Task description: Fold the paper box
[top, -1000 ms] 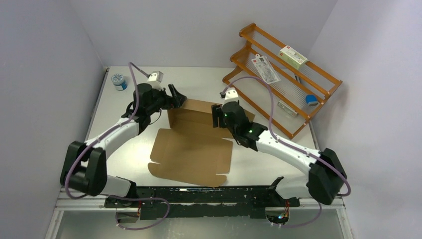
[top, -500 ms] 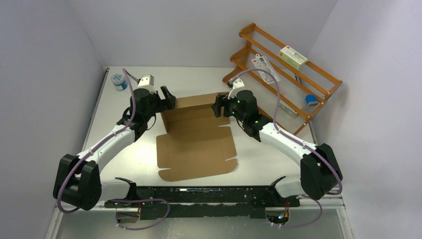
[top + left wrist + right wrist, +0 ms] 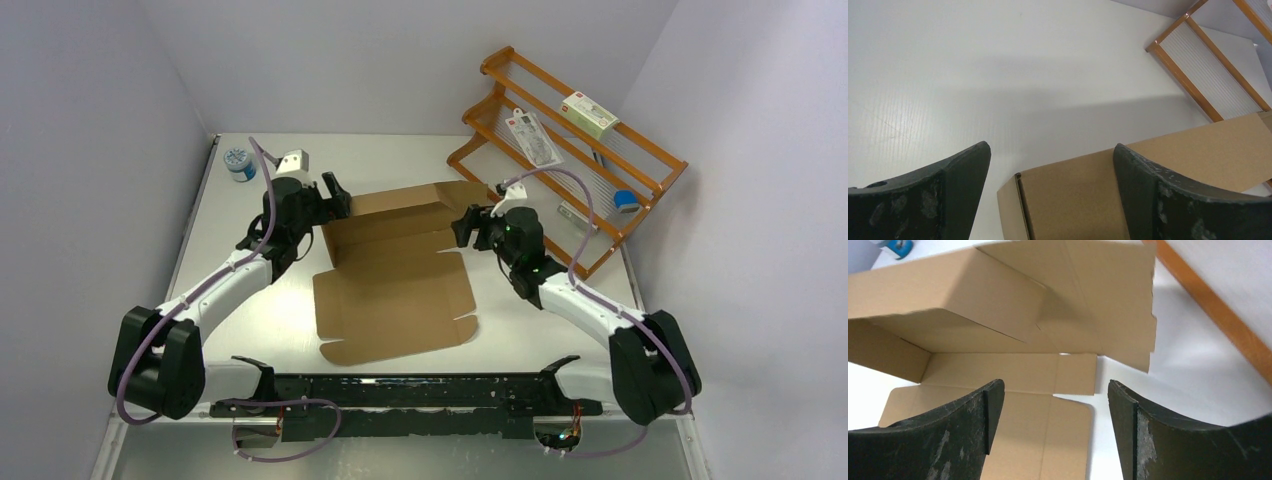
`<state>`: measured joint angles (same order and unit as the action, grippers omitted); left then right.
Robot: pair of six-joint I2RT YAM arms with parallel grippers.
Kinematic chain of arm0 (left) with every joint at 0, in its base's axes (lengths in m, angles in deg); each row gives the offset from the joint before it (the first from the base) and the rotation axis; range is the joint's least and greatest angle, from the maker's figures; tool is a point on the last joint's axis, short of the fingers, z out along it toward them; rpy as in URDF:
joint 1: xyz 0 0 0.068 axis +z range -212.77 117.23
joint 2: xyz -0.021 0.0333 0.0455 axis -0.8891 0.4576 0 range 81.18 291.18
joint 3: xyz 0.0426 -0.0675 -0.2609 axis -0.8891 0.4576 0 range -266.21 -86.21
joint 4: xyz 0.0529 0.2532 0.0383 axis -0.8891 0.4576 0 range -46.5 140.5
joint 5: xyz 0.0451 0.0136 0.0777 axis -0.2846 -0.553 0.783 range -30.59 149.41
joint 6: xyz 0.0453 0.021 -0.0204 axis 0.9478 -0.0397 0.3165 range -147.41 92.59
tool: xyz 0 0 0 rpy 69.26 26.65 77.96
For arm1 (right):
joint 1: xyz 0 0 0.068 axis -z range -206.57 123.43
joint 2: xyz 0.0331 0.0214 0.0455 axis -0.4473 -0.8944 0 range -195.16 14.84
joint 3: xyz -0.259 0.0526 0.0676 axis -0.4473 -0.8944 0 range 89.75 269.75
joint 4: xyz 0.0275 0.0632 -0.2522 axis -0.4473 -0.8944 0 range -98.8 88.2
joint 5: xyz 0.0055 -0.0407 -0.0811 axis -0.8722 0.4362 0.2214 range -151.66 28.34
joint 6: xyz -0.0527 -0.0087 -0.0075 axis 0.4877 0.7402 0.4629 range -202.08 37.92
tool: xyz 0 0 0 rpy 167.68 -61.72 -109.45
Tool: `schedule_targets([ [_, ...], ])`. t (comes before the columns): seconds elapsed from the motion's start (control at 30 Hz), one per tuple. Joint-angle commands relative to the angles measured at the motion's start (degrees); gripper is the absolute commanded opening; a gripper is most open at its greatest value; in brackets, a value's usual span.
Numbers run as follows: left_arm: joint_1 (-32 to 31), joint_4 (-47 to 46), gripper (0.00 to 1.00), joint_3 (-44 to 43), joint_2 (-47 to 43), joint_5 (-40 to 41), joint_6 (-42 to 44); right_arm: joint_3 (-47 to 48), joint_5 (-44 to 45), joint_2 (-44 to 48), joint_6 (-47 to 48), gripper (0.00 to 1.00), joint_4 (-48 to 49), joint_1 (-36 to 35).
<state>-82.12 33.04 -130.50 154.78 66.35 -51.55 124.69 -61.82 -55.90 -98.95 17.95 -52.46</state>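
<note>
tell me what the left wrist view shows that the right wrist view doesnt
Only left wrist: the left gripper, open, at one corner and face of the paper box's raised wall, plus the rack's ribbed shelf. Only right wrist: the right gripper, open, the box's inside with flat panels and an unfolded side flap, and a blue item at the edge. Both: brown cardboard, white table, orange rack wood.
</note>
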Motion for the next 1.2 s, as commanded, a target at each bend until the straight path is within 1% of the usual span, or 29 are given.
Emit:
schedule_targets([
  [0.0, -0.1, 0.4, 0.97, -1.6, 1.3, -0.5, 1.6, -3.2, 0.4, -5.0, -7.5, 0.79, 10.5, 1.3],
  [0.07, 0.0, 0.3, 0.97, -1.8, 1.9, -1.5, 1.7, -3.6, 0.6, -8.5, -9.5, 0.78, 13.7, 1.3],
  [0.13, -0.1, 0.3, 0.97, -2.0, 2.3, -2.2, 1.9, -3.7, 3.0, -12.3, -12.4, 0.75, 15.9, 1.3],
  [0.3, -0.1, 0.2, 0.97, -1.9, 2.4, -3.2, 2.1, -4.3, 5.4, -21.5, -15.9, 0.71, 23.5, 1.2],
  [0.4, -0.1, -0.2, 0.97, -1.5, 2.0, -3.3, 2.2, -4.7, 4.8, -25.6, -16.9, 0.70, 27.4, 1.2],
  [0.53, 0.0, -1.1, 0.97, -1.1, 1.7, -4.1, 2.0, -3.7, 3.6, -29.6, -17.4, 0.67, 29.0, 0.7],
  [0.67, -0.1, -1.1, 0.97, -1.1, 1.6, -4.9, 2.1, -3.1, 2.9, -32.4, -16.0, 0.65, 31.2, -0.2],
  [0.73, -0.1, -1.3, 0.97, -1.0, 1.5, -5.1, 2.0, -2.1, 2.2, -33.9, -15.6, 0.61, 30.6, -0.4],
  [0.83, -0.1, -1.6, 0.97, -1.0, 1.6, -5.9, 2.0, -1.4, 0.4, -33.8, -14.5, 0.50, 30.3, -1.2],
  [0.93, -0.1, -2.0, 0.96, -0.8, 1.6, -6.4, 1.7, -1.5, 1.0, -31.8, -12.2, 0.46, 29.9, -2.9],
  [1.03, -0.1, -2.4, 0.96, -0.8, 1.8, -6.4, 1.9, -1.4, 2.9, -30.1, -8.5, 0.39, 28.7, -4.8],
  [1.07, 0.0, -2.0, 0.96, -0.9, 1.9, -6.4, 1.9, -1.6, 3.3, -29.7, -7.2, 0.35, 29.2, -5.3],
  [1.17, -0.1, -1.8, 0.96, -0.9, 1.9, -6.4, 1.7, -2.4, 3.4, -28.9, -4.9, 0.30, 31.2, -6.7],
])
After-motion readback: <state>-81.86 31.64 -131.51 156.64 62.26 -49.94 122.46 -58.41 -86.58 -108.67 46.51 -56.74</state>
